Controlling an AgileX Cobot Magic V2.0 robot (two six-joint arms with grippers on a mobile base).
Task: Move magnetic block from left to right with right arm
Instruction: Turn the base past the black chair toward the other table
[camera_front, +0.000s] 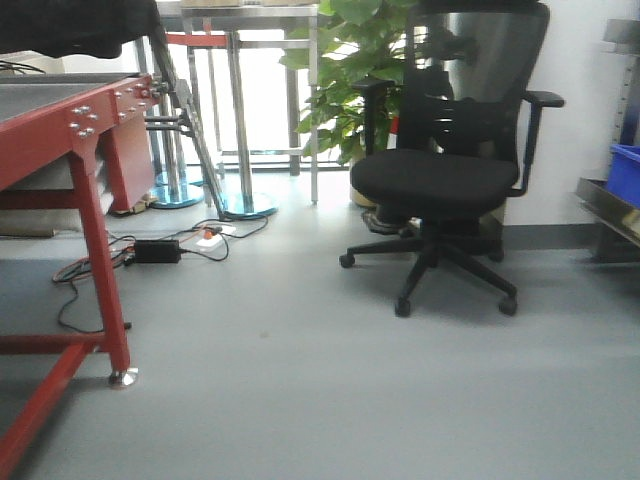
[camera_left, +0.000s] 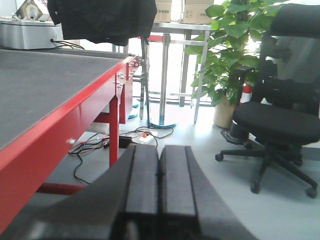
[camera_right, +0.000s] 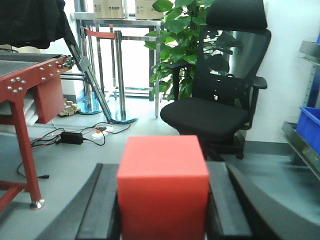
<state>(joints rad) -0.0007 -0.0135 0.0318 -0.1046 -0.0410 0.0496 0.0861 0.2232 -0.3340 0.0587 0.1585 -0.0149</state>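
Small matte red cube (camera_right: 162, 187) gripped between the right arm's two black fingers (camera_right: 102, 205).
Right wrist view: one cube, no long axis, a flat face square to the camera, held right of the red-framed grey-topped desk (camera_right: 30, 80). Left wrist view: the left arm's two black fingers (camera_left: 142, 180) are pressed together on nothing. Front view: one black mesh office chair (camera_front: 435, 180), one leafy green plant (camera_front: 345, 70).

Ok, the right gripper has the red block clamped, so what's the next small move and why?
Probably carry the magnetic block sideways to the right with the right gripper shut, without releasing. Its fingers press both sides of the block, the red table lies off to the left, and no surface shows under it.
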